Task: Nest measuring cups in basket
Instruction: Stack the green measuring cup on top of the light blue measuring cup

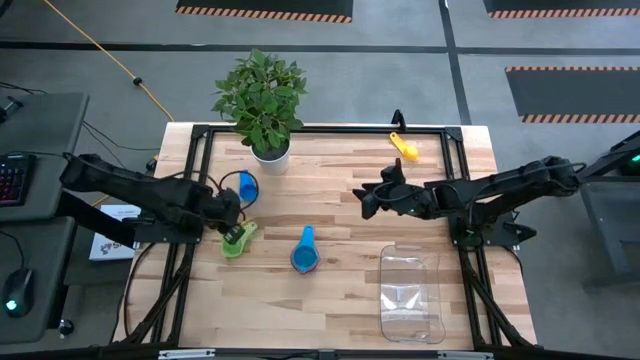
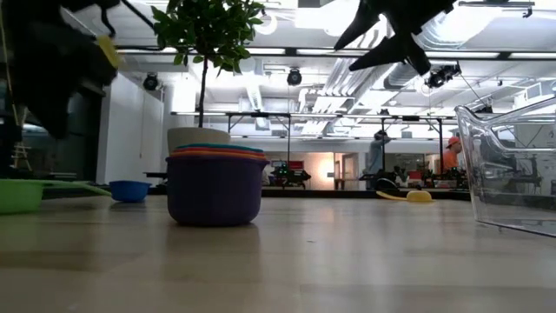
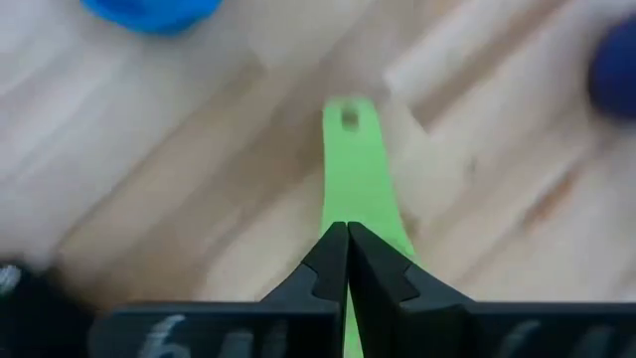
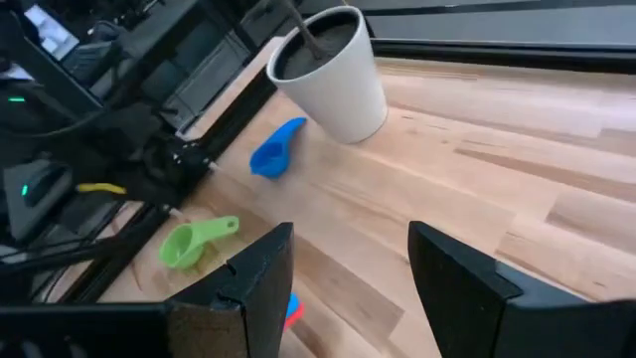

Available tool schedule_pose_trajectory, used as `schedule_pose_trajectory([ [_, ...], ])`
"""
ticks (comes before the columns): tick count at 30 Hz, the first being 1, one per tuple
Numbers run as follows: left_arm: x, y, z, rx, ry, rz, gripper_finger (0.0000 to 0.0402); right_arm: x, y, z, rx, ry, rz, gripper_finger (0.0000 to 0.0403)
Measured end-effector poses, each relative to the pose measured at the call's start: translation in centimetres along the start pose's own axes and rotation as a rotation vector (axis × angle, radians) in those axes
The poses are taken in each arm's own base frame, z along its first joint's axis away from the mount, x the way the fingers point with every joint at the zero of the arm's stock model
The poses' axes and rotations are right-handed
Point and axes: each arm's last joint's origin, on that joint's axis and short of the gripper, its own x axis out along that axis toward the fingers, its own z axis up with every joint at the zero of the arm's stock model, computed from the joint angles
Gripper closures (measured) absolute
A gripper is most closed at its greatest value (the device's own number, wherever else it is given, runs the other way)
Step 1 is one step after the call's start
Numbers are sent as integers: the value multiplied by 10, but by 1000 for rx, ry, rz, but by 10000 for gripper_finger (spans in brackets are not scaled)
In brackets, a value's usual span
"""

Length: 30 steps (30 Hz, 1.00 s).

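Writing: none readable.
Green cup point(image 1: 238, 240): lime scoop, flat handle with hole.
Left gripper point(image 3: 347, 237): fingers pinched on green cup's handle.
Right gripper point(image 4: 348, 261): fingers apart, holding nothing.

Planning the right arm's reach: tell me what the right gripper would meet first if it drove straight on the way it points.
Probably bare table: the right gripper, jaws open, points across it toward the white pot. The blue cup lies just off that line; depth is uncertain.
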Motion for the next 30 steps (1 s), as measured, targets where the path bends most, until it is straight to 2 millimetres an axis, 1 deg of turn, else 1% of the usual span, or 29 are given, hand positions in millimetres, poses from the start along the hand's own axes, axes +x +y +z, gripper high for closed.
schedule_pose_trajectory([
  [3, -11, -10, -8, 70, 90, -68, 401, 7, 0, -5, 0, 3, -24, 213],
  [5, -9, -16, -16, 123, 145, -77, 401, 11, 0, -8, -6, 10, -33, 213],
  [9, 6, -23, -31, 142, 213, 8, 401, 16, 0, -12, -15, 21, -45, 213],
  [12, 16, -31, -37, 133, 219, 55, 401, 18, 0, -14, -19, 23, -49, 213],
  [15, 26, -41, -40, 143, 219, 48, 401, 18, 0, -13, -19, 22, -50, 213],
  [19, 40, -51, -41, 149, 204, 76, 401, 18, 0, -13, -24, 20, -51, 213],
  [26, 63, -56, -41, 94, 166, 190, 401, 18, 0, -13, -27, 22, -52, 213],
  [28, 67, -59, -40, 109, 158, 180, 401, 18, 0, -13, -27, 22, -51, 213],
  [30, 72, -66, -40, 125, 144, 130, 401, 18, 0, -13, -27, 22, -52, 213],
])
